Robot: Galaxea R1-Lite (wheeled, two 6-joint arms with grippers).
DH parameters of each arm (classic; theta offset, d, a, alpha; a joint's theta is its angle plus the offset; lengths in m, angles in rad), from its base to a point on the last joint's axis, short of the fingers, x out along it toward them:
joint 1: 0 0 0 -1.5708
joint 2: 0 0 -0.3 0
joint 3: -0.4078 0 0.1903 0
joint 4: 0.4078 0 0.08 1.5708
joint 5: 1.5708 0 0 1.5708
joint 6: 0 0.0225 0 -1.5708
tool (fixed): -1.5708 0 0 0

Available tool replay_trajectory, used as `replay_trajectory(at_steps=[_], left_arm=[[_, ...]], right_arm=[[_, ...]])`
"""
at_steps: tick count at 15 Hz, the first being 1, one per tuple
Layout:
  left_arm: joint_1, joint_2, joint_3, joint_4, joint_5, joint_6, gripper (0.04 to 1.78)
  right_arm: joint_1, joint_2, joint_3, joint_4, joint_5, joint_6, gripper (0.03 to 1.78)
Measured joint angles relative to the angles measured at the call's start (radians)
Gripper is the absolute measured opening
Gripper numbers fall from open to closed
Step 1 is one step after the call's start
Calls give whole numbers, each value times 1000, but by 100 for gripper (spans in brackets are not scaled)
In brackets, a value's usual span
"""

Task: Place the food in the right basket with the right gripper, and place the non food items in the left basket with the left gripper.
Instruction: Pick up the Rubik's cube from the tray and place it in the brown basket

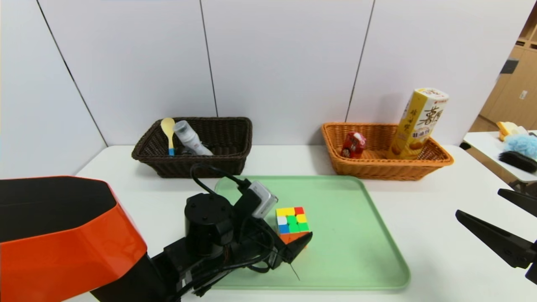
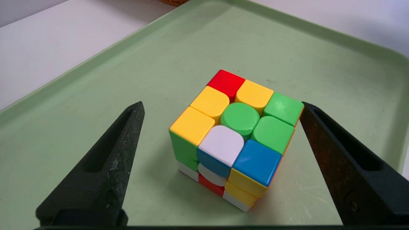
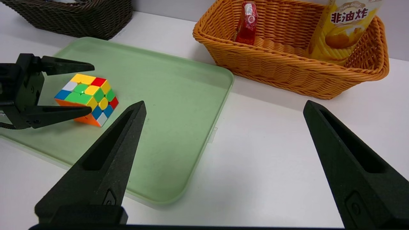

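The multicoloured puzzle cube (image 2: 236, 134) sits on the green tray (image 1: 356, 251). My left gripper (image 2: 222, 105) is open and low over the tray, one finger on each side of the cube. One fingertip (image 2: 306, 110) is right at the cube's corner and the other stands apart from it. The dark brown left basket (image 1: 235, 138) holds the yellow spoon (image 1: 168, 128) and the white bottle (image 1: 191, 140). In the orange right basket (image 1: 377, 167) are the tall yellow snack box (image 1: 417, 123) and the red drink carton (image 1: 353, 144). My right gripper (image 1: 478, 203) hangs open and empty over the table right of the tray.
Both baskets stand against the white wall at the table's far edge. A side table (image 1: 482, 142) at the far right carries a blue fluffy item (image 1: 522, 144) and a black brush (image 1: 517, 160).
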Motion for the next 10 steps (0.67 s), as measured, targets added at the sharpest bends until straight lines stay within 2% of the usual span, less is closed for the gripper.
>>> replay_trajectory(at_steps=[7, 8, 10], left_arm=[[-3, 10, -2, 0, -9, 0, 166], [-3, 11, -1, 0, -9, 0, 145], [-3, 11, 0, 0, -9, 2, 115]], right_arm=[[0, 2, 3, 0, 0, 0, 170], [0, 3, 3, 0, 0, 0, 170], [0, 5, 0, 0, 1, 0, 170]])
